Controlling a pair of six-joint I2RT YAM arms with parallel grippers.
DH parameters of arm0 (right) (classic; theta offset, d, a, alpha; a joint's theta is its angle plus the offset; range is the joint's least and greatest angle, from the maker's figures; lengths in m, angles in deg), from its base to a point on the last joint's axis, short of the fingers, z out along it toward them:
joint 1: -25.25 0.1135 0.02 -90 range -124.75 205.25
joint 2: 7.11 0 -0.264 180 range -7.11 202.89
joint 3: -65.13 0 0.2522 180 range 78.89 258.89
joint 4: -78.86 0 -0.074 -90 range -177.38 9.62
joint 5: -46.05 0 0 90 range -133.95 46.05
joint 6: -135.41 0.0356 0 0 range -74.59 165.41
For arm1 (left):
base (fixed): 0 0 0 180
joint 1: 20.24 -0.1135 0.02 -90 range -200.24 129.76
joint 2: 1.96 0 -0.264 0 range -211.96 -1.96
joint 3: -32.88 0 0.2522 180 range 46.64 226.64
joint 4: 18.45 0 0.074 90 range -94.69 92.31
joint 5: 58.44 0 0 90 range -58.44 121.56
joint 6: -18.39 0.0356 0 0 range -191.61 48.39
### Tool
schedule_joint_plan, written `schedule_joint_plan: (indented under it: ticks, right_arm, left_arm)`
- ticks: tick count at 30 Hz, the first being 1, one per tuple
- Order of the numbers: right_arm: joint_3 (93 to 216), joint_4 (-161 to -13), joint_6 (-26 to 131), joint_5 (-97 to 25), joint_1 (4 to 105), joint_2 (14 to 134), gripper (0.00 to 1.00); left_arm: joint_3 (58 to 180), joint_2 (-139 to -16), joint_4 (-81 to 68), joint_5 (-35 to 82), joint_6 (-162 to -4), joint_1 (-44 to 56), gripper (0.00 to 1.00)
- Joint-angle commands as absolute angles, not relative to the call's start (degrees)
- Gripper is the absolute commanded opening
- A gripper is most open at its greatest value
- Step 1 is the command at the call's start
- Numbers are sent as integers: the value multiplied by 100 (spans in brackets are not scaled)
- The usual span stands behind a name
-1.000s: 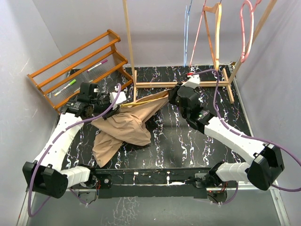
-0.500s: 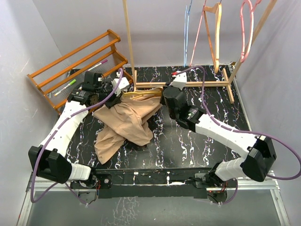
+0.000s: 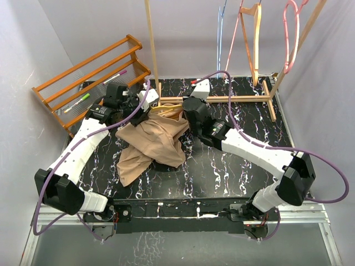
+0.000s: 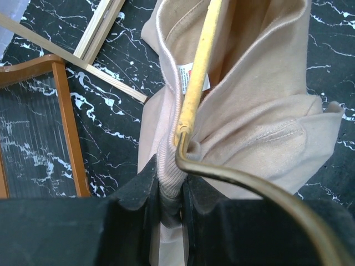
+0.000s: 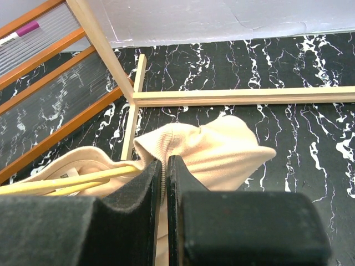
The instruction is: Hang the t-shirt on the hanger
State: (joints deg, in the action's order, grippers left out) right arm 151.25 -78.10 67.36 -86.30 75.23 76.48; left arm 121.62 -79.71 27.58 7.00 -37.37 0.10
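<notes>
L gripper (image 4: pixel 166 191): jaws nearly closed, pinching ribbed collar (image 4: pixel 168 166) of t-shirt (image 3: pixel 154 138); hold looks firm in the wrist view. R gripper (image 5: pixel 164 166): jaws fully together on a fold of the same collar, opp. side; cloth runs into the nip, so judged held. Both grips sit just in front of garment rack base (image 3: pixel 249 98), at its left end. Hanger (image 4: pixel 198 77) pos.: mustard arm lies inside neck opening, w/ hook (image 4: pixel 249 184) emerging at collar beside L fingers. R wrist view shows two yellow bars uncovered in neck opening, left of its jaws. Shirt body hangs in folds from both grips, trailing from rack base toward arm bases; sleeves and hem can't be told apart. Est. progress: insertion stage, approx. midway. Done: hanger is in through neck, collar spread btwn the two grips. Left: seat both shoulders over hanger ends (neither confirmed, cloth hides them), get hook clear of collar, release. Risk: collar rib is bunched against hook and may snag.
</notes>
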Motion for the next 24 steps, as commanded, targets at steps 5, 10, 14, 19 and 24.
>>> schedule_joint_plan:
  ticks: [5,10,14,19,24]
  right_arm:
    - [15854,-8628,6779,-7945,7998,7894,8]
    - [15941,-8720,6681,-7966,8131,7859,8]
    - [16076,-8716,6565,-8009,8231,7831,8]
    - [16132,-8769,6498,-8034,8318,7811,8]
    - [16209,-8812,6420,-8029,8356,7805,8]
  left_arm:
    - [12507,-8207,2256,546,-4082,252,0]
    - [12463,-8220,2213,610,-4016,252,0]
    - [12381,-8225,2130,601,-3997,252,0]
    - [12427,-8295,2117,621,-4019,252,0]
    - [12419,-8260,2097,623,-3995,252,0]
